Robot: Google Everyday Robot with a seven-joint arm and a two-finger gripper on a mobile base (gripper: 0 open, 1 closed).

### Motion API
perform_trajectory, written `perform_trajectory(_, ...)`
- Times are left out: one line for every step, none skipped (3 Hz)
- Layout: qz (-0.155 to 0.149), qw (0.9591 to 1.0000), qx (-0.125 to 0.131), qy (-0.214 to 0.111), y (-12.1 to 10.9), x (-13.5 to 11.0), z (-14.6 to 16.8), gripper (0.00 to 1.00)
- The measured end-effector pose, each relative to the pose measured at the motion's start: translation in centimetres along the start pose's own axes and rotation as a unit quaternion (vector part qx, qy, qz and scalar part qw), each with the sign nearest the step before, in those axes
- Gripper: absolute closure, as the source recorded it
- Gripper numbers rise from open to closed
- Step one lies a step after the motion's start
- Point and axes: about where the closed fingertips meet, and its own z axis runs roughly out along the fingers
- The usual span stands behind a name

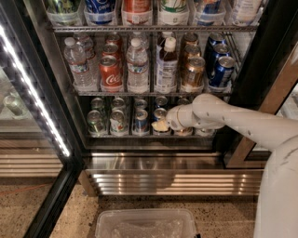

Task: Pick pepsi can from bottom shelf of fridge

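Eyes on the bottom shelf [122,135] of the fridge [259,51]. The pepsi can [159,115] stands fourth from the left in the front row, a short blue can with a silver top. Its lower half is covered by the gripper [161,125], which sits right in front of it, just above the front rail, on the end of the white arm [233,118] reaching in from the right. Wide, narrow or clamped on something? It is shut, but whether on the can I cannot tell, because the cream tip merges with the can. The logo can't be read either. A second short blue can [139,122] stands just to its left, so colour alone barely separates the two.

Count time. On the bottom shelf, four cans show in the front row and five silver tops in the row behind. More can bases peek out under the arm, too hidden to count.

On the shelf above:
- four water bottles [77,65]
- one white-capped bottle [166,65]
- three red cans in a file, the Coke can [110,72] in front
- three bronze cans [193,72]
- three dark-blue cans [222,70]

On the top shelf are six bottles [98,9], all cut off by the upper edge. On the floor below sits one clear plastic bin [144,222], cropped at the bottom. The LED strip [32,88] runs down the open door at left, and what stands behind that glass I can't make out.
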Motion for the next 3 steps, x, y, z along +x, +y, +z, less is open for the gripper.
perform_trajectory(-0.001, 1.0, -0.001, -0.009, -0.1, -0.5, -0.4, 1.0)
perform_trajectory(-0.002, 0.9999, -0.002, -0.016, -0.2, -1.0, -0.8, 1.0)
perform_trajectory(-0.001, 0.9997, -0.002, -0.024, -0.4, -1.2, -1.6, 1.0)
